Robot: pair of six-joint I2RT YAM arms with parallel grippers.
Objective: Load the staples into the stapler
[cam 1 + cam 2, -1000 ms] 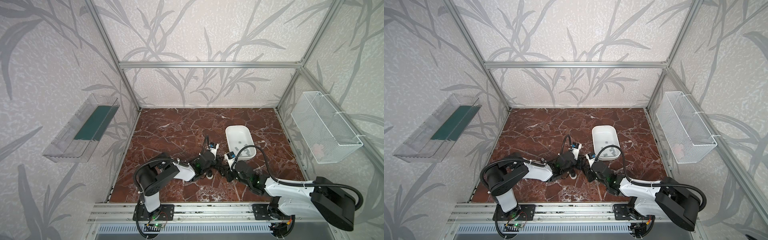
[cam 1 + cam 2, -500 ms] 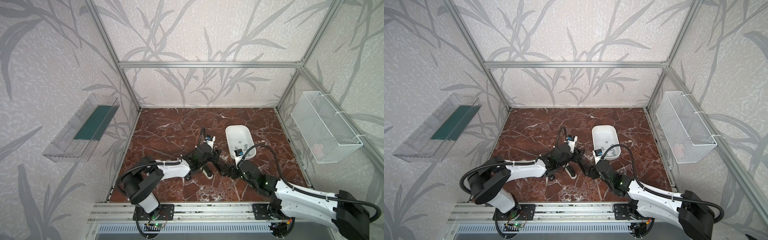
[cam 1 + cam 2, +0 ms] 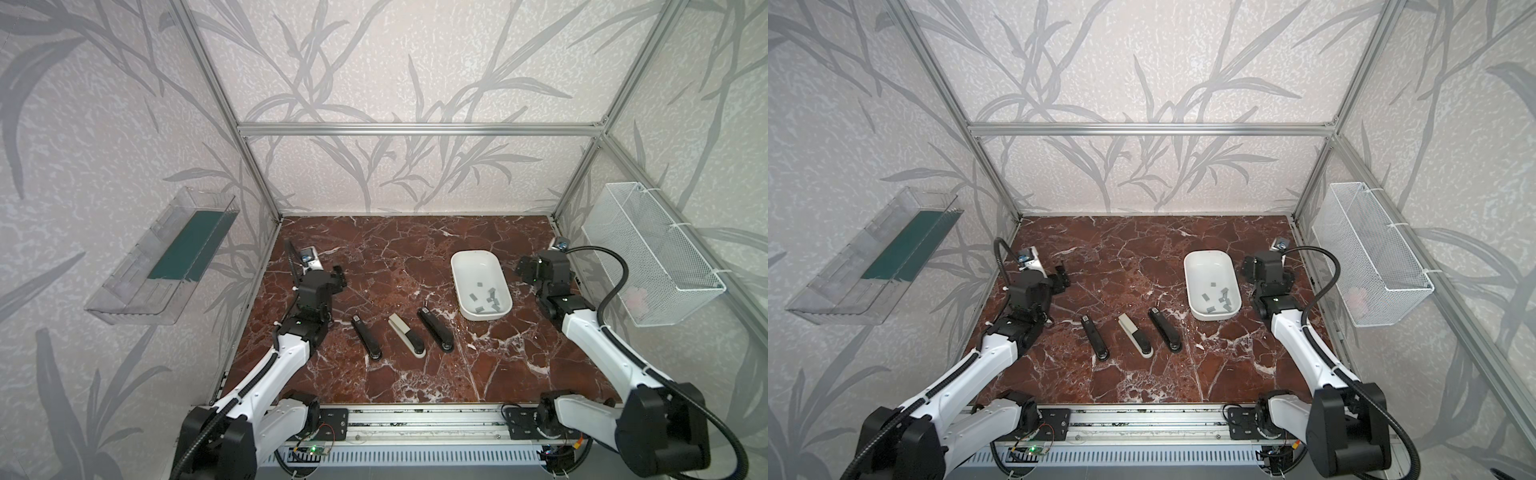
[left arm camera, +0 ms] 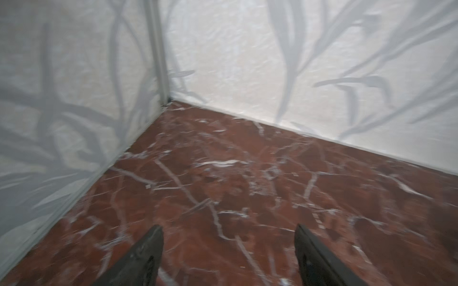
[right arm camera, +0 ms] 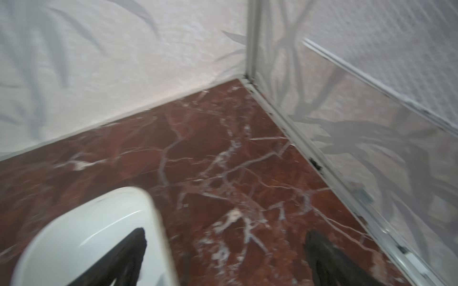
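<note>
- Hovers with left pincer (image 4: 229,247) spread, empty, above bare surface (image 3: 395,257).
- Hangs right pincer (image 5: 226,247) spread, empty, just beside white tray (image 3: 473,268).
- Spots staples (image 3: 489,298) loose inside tray, staplers (image 3: 407,336) mid-surface.

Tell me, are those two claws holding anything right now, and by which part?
Nothing is held. The left gripper and right gripper are both open and empty; the staples lie loose in the white tray.

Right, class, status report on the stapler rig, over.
Left gripper open, empty. Right gripper open, beside tray. Staples loose in tray; three staplers mid-table. Nothing blocking.
</note>
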